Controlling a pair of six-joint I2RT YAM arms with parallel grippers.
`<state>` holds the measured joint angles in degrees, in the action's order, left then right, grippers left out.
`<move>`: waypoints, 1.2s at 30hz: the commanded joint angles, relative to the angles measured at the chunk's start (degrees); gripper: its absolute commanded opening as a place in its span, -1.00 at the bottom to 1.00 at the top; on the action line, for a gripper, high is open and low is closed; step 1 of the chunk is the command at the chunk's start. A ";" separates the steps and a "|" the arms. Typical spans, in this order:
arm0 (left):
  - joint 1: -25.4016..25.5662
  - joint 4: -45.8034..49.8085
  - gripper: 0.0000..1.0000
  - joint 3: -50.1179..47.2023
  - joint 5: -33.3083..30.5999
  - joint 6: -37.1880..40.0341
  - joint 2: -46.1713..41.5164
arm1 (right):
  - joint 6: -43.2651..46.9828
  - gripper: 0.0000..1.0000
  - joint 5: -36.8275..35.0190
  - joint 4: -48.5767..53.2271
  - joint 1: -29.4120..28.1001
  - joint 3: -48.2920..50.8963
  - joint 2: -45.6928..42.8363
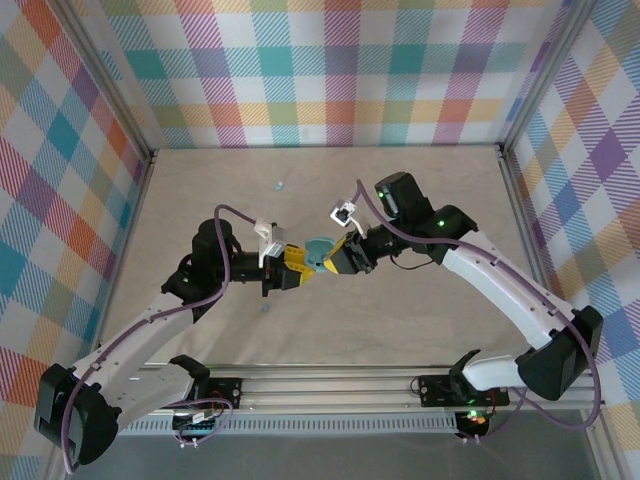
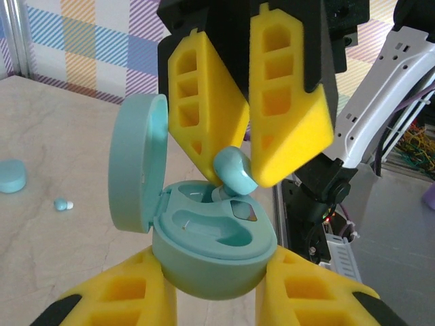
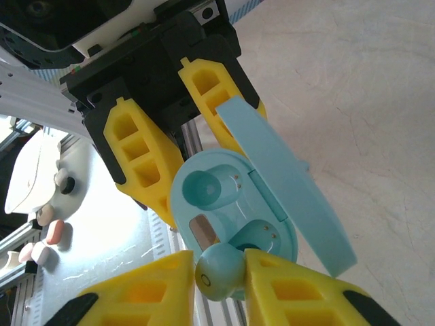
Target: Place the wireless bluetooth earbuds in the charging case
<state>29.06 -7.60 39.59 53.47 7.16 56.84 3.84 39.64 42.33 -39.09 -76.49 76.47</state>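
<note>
The light-blue charging case [image 2: 211, 251] hangs above the table with its lid [image 2: 136, 163] swung open, and my left gripper [image 2: 212, 263] is shut on its body. From above, my right gripper [image 2: 239, 173] is shut on one of the pale-blue earbuds [image 2: 236, 171], whose lower end sits at the far cavity. In the right wrist view the earbud [image 3: 219, 272] lies between the yellow pads [image 3: 282, 285], right over the case [image 3: 211, 197]; the other cavity [image 3: 204, 187] is empty. Both grippers meet at the case [image 1: 320, 250] in the middle of the table.
Another earbud [image 2: 62, 203] and a closed light-blue case [image 2: 10, 175] lie on the beige table, left of the held case. Small pale-blue pieces lie at the back [image 1: 279, 186] and near the left arm [image 1: 265, 308]. Plaid walls enclose the table; a metal rail [image 1: 320, 385] runs along the near edge.
</note>
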 commanded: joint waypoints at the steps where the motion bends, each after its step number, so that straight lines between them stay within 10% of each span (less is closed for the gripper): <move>1: 0.04 -2.42 -0.76 2.85 2.14 0.65 -0.89 | 1.35 -0.40 -0.50 1.44 -0.41 -1.92 0.80; 36: 0.12 -2.92 -0.76 2.03 2.43 0.34 -0.97 | -0.94 -0.05 -7.30 4.90 -0.46 -7.96 3.11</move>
<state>29.04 -7.79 40.01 51.55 7.14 56.95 3.46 34.04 47.55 -39.62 -82.11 78.63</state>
